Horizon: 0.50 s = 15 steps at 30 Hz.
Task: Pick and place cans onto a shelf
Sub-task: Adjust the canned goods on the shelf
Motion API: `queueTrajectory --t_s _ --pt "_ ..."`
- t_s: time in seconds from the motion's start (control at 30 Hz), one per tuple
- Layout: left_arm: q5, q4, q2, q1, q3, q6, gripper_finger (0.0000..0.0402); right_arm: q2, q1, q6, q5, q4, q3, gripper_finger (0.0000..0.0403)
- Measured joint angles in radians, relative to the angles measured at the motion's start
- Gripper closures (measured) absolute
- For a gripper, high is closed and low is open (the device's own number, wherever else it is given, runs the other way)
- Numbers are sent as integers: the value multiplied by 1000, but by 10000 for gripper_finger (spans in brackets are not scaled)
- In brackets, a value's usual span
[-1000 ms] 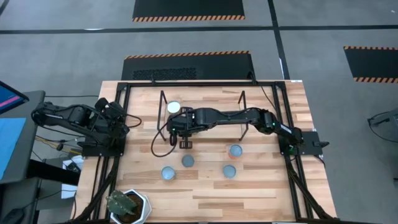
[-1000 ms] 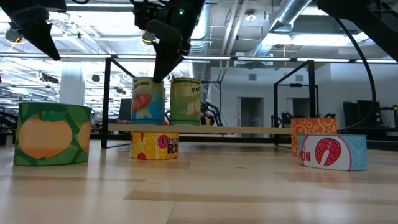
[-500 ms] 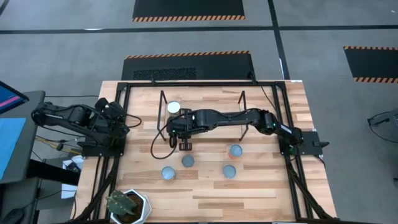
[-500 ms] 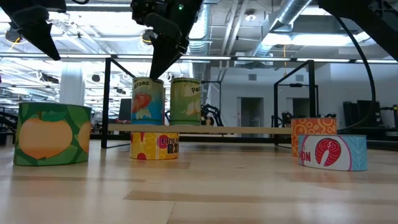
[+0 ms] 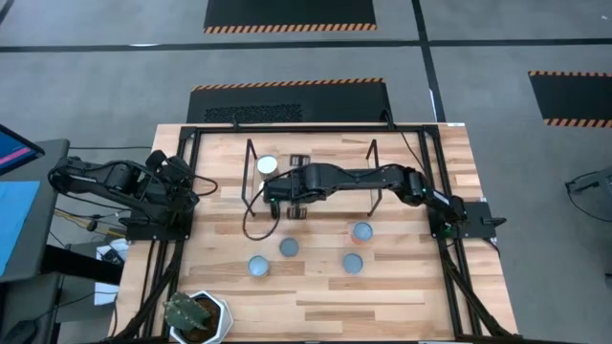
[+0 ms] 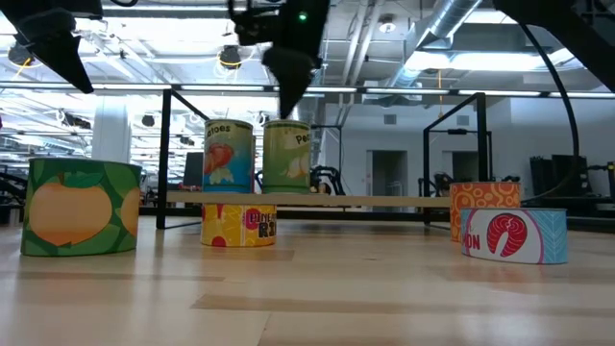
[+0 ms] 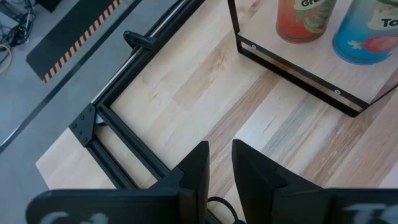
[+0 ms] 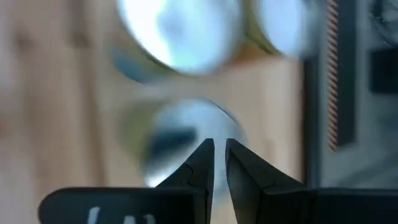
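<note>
The shelf (image 5: 325, 164), a low wood board (image 6: 384, 201) on black wire frames, carries a tomato can, a green can and a red-orange can. One white can top (image 5: 267, 165) shows on it from above. My right gripper (image 6: 294, 91) hangs just above the green can, pointing steeply down, its fingers (image 8: 217, 155) shut to a narrow slit with nothing between them. On the table lie a yellow can (image 6: 237, 224), a green-and-orange can (image 6: 82, 207), an orange can (image 6: 483, 207) and a salmon can (image 6: 514, 234). My left gripper (image 7: 221, 152) waits, shut, at the table's left edge (image 5: 177, 180).
A white hexagonal pot with a plant (image 5: 199, 317) stands at the near left corner. A black frame (image 5: 287, 129) runs around the tabletop. The loose cans (image 5: 288, 247) sit in a cluster just near of the shelf. Bare wood lies near the front edge (image 5: 382, 306).
My right gripper has gone from over the tomato can toward the table's right, to over the green can, rising a little and turning its wrist. The cans on the shelf stand as before.
</note>
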Motion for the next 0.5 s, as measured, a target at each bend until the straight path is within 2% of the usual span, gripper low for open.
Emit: queueTrajectory --t_s 0.23,0.33,0.5 --pt "-2 0 0 0 0 0 341 -28 0 161 204 -217 0 338" --pt "-8 0 0 0 0 0 341 -43 -1 204 203 -271 0 338" --pt "-10 0 0 0 0 0 341 -40 -13 223 107 -292 -55 338"
